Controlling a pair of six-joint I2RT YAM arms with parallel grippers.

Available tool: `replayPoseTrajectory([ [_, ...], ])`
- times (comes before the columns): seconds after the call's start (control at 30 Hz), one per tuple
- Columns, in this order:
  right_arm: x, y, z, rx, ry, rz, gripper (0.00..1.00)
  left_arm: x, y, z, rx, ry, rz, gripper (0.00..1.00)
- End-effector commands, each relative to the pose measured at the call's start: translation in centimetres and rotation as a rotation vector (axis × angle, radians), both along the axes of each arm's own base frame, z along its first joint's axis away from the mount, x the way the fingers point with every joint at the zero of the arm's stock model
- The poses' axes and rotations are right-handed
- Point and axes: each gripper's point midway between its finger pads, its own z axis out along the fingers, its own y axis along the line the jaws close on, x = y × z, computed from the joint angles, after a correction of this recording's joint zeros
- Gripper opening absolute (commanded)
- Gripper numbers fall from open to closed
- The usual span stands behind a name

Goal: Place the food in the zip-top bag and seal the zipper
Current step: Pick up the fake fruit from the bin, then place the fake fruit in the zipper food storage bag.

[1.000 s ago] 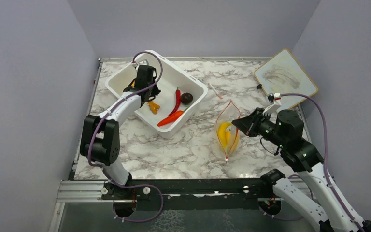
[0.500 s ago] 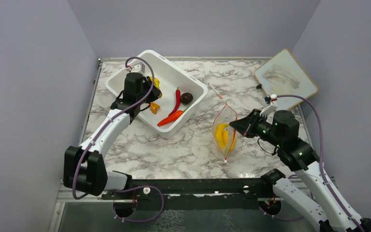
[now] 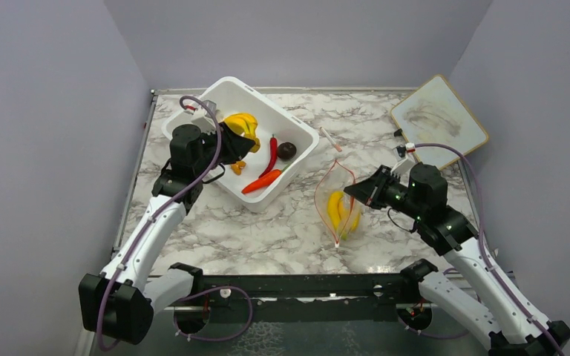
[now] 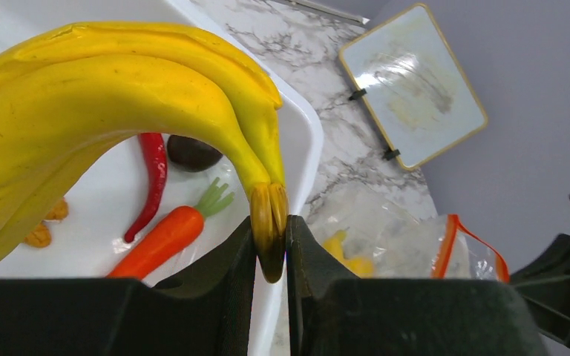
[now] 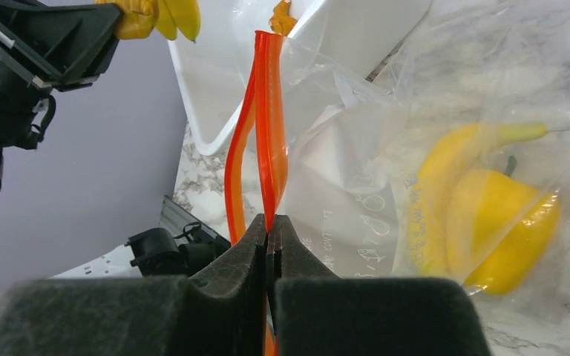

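My left gripper (image 3: 228, 142) is shut on the stem of a yellow banana bunch (image 3: 242, 124) and holds it above the white tub (image 3: 306, 134); the wrist view shows the stem pinched between the jaws (image 4: 271, 245). In the tub lie a red chili (image 3: 272, 154), an orange carrot (image 3: 261, 182), a dark brown fruit (image 3: 286, 150) and small orange bits (image 3: 237, 167). My right gripper (image 3: 359, 194) is shut on the red-orange zipper (image 5: 267, 111) of the clear zip-top bag (image 3: 338, 209), holding its mouth open. Inside the bag are a yellow banana (image 5: 434, 193) and a yellow pepper (image 5: 501, 230).
A wood-framed whiteboard (image 3: 438, 119) leans at the back right. A small white-and-red stick (image 3: 331, 139) lies on the marble between the tub and the bag. The bag stands right of the tub's near corner.
My left gripper has risen out of the tub with the banana bunch. My right gripper has carried the bag's rim a little to the left.
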Motion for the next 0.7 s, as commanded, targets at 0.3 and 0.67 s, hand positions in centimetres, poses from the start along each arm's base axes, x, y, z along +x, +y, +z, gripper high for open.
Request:
replayPoseTrajectory([
  [0.3,0.8,1.8,1.1,0.130,0.015,0.022,0.01,-6.4,-4.6,6.4,-0.302,-0.118,-0.369,0.00],
  [0.67,1.2,1.9,1.7,0.181,0.008,-0.002,0.01,-9.7,-6.7,10.2,-0.524,-0.063,-0.476,0.00],
])
